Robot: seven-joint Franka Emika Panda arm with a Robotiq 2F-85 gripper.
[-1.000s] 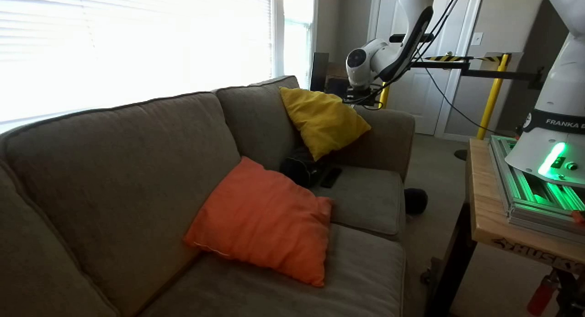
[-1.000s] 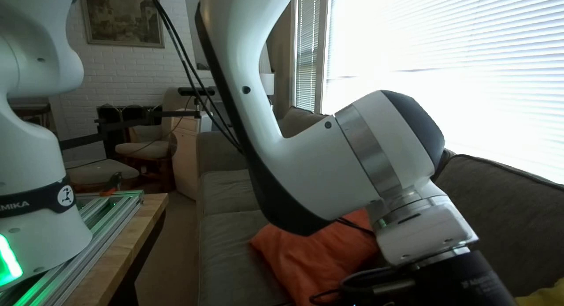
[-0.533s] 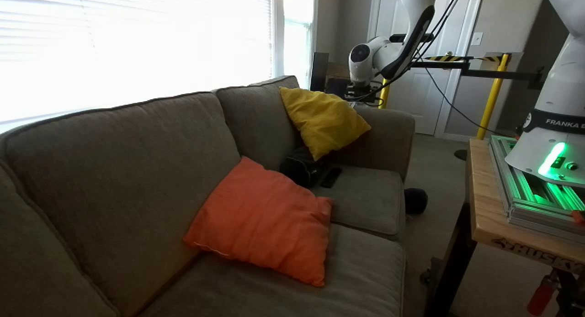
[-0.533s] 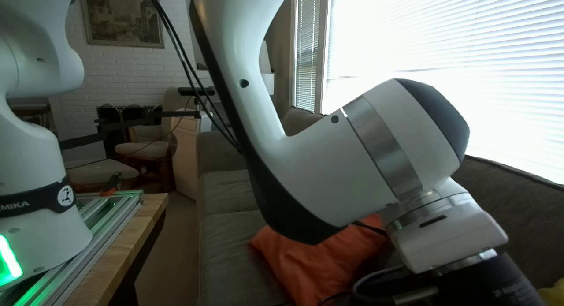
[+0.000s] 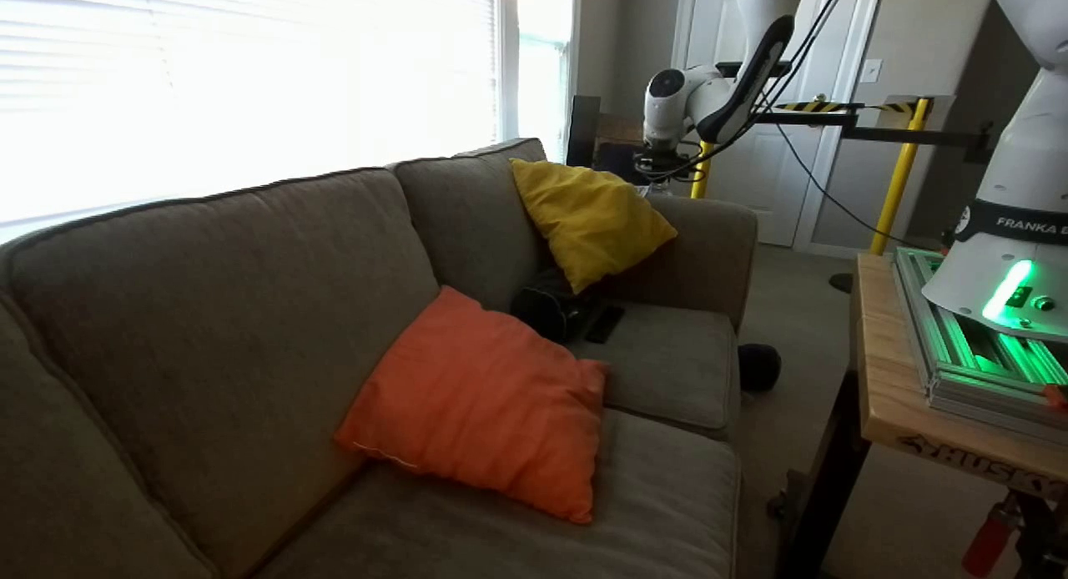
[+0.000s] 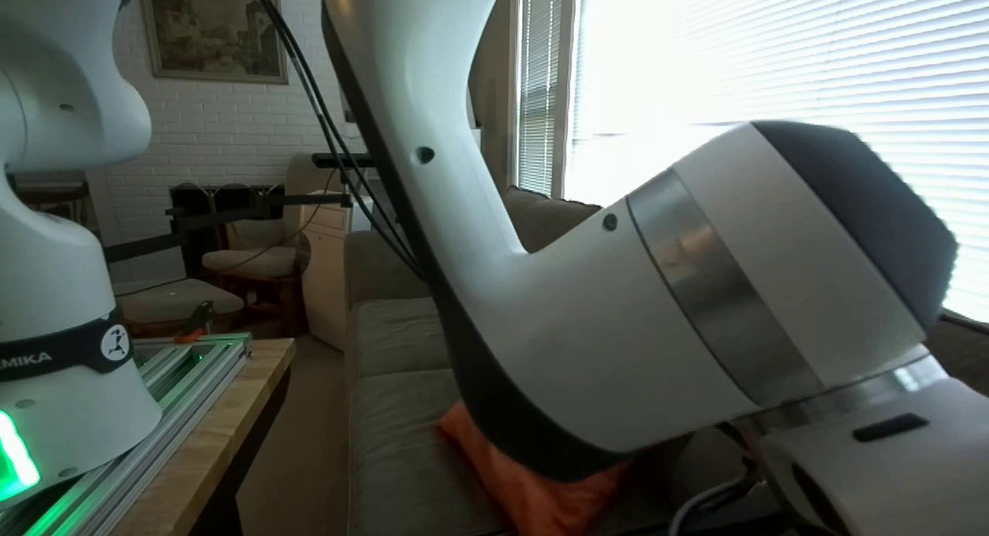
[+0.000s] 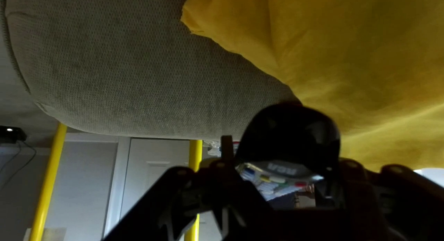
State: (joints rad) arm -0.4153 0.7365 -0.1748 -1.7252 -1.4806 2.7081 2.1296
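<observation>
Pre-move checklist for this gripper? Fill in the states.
1. Black RCA-marked object secured in gripper: cannot tell; shows between the jaws, contact unclear.
2. Yellow pillow clear of that object: cannot tell; outlines meet in wrist view.
3. Orange pillow clear of gripper: ok, well apart on sofa.
4. Gripper fully framed in both exterior views: not ok.
5. Base light green: ok, in both exterior views.

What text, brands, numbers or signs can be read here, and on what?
"FRANKA": black band on the robot base; next letter cut off.
"EMIKA": same band, first letter clipped.
"HUSKY": wooden bench edge.
"RCA": dark object at the claw, upside down in the wrist view.
Can't read any print on colourful items below it (blurred) or flat black object on the sofa (small).
No numbers legible.
</observation>
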